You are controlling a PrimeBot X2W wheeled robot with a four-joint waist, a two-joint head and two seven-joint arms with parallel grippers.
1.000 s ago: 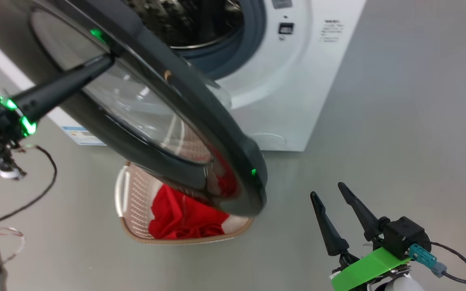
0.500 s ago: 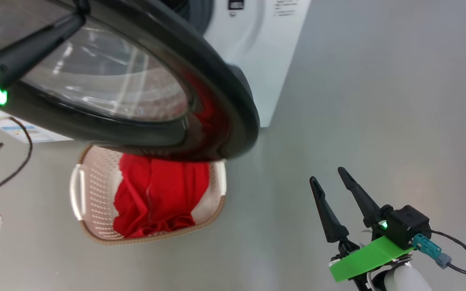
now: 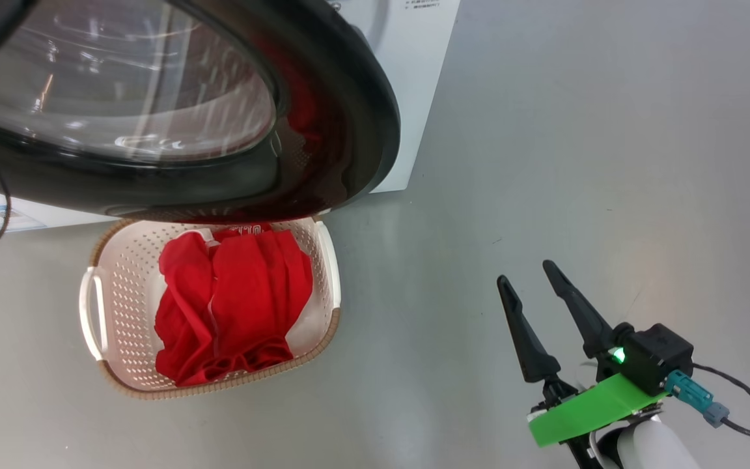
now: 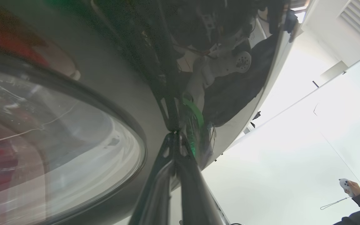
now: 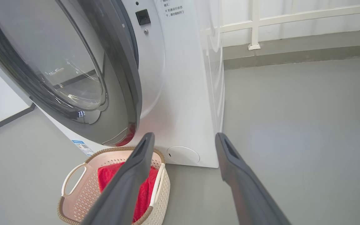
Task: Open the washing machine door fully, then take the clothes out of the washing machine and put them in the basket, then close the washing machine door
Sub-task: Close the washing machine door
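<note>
Left gripper (image 4: 174, 137): 2 fingers pressed together, nothing between them, tips planted on the glossy black rim of the washing machine door (image 3: 349, 130). The door sits dead ahead of those jaws, ajar, with a gap showing between it and the washing machine (image 5: 183, 93). The red clothes (image 3: 238, 299) lie in the basket (image 3: 219, 388), ahead and left of the right gripper (image 3: 525, 272), whose jaws stand wide apart and empty, well clear of the door. The left arm is nearer, and closing looks like a push straight along its fingers.
</note>
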